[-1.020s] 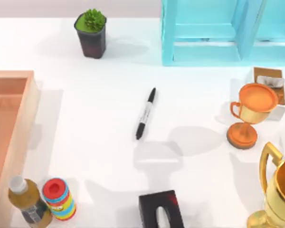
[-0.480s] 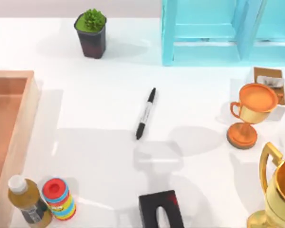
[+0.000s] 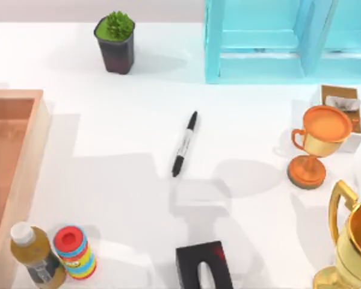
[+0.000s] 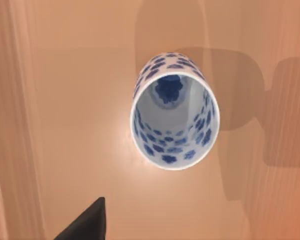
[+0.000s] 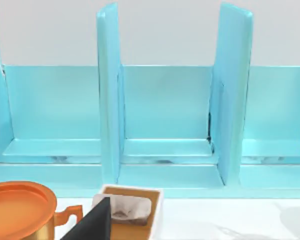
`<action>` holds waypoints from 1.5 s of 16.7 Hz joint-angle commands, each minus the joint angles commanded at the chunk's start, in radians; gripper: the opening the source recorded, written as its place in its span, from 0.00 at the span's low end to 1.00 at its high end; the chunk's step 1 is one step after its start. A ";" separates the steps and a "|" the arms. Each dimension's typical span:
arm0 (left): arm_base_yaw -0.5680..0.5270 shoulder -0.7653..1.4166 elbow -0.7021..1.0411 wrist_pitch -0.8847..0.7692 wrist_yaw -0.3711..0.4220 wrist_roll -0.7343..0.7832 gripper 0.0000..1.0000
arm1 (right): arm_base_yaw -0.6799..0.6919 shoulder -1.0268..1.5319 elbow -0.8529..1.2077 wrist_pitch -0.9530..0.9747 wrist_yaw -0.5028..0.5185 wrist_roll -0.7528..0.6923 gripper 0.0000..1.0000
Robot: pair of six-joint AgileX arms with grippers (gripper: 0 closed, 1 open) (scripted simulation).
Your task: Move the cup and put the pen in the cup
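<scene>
We saw bright, even light, soft grey shadows on the white table (image 3: 126, 150), and a glare spot beside the cup (image 4: 174, 112).

Running off the top view's left edge: wooden tray (image 3: 24, 162), far side cut away. Spilling past the right and bottom edges: gold trophy (image 3: 352, 241), only one handle and part of the bowl and base showing. Getting clipped by the bottom edge: black box (image 3: 203, 266) and bottle (image 3: 36, 257). Leaving the frame at top and right: blue rack (image 3: 259, 39). Hiding partly behind the orange trophy (image 3: 319, 141): small box (image 3: 344, 102), contents too small to tell. Poking into the left wrist view's lower edge: one dark fingertip (image 4: 87, 225), rest of the left gripper cut off. Same in the right wrist view: a single dark fingertip (image 5: 92, 222), covering part of the small box.
</scene>
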State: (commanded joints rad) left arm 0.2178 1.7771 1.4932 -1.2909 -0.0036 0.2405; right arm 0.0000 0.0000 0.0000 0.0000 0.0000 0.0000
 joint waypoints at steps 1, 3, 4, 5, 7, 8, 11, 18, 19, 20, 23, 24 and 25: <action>0.000 0.001 -0.003 0.003 0.000 0.000 1.00 | 0.000 0.000 0.000 0.000 0.000 0.000 1.00; 0.003 0.011 -0.036 0.039 0.000 -0.001 1.00 | 0.000 0.000 0.000 0.000 0.000 0.000 1.00; 0.004 0.019 -0.064 0.072 0.000 -0.001 1.00 | 0.000 0.000 0.000 0.000 0.000 0.000 1.00; 0.004 0.028 -0.096 0.116 0.000 0.000 1.00 | 0.000 0.000 0.000 0.000 0.000 0.000 1.00; 0.006 0.050 -0.169 0.228 0.000 0.003 1.00 | 0.000 0.000 0.000 0.000 0.000 0.000 1.00; 0.007 0.062 -0.206 0.280 0.000 0.004 1.00 | 0.000 0.000 0.000 0.000 0.000 0.000 1.00; 0.010 0.086 -0.286 0.373 0.001 0.006 1.00 | 0.000 0.000 0.000 0.000 0.000 0.000 1.00; 0.010 0.089 -0.296 0.383 0.001 0.007 0.85 | 0.000 0.000 0.000 0.000 0.000 0.000 1.00; 0.010 0.089 -0.296 0.383 0.001 0.007 0.77 | 0.000 0.000 0.000 0.000 0.000 0.000 1.00; 0.010 0.089 -0.296 0.383 0.001 0.007 0.70 | 0.000 0.000 0.000 0.000 0.000 0.000 1.00; 0.010 0.089 -0.296 0.383 0.001 0.007 0.47 | 0.000 0.000 0.000 0.000 0.000 0.000 1.00; 0.010 0.089 -0.296 0.383 0.001 0.007 0.40 | 0.000 0.000 0.000 0.000 0.000 0.000 1.00; 0.010 0.089 -0.296 0.383 0.001 0.007 0.32 | 0.000 0.000 0.000 0.000 0.000 0.000 1.00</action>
State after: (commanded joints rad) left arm 0.2277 1.8665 1.1974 -0.9078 -0.0031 0.2475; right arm 0.0000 0.0000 0.0000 0.0000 0.0000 0.0000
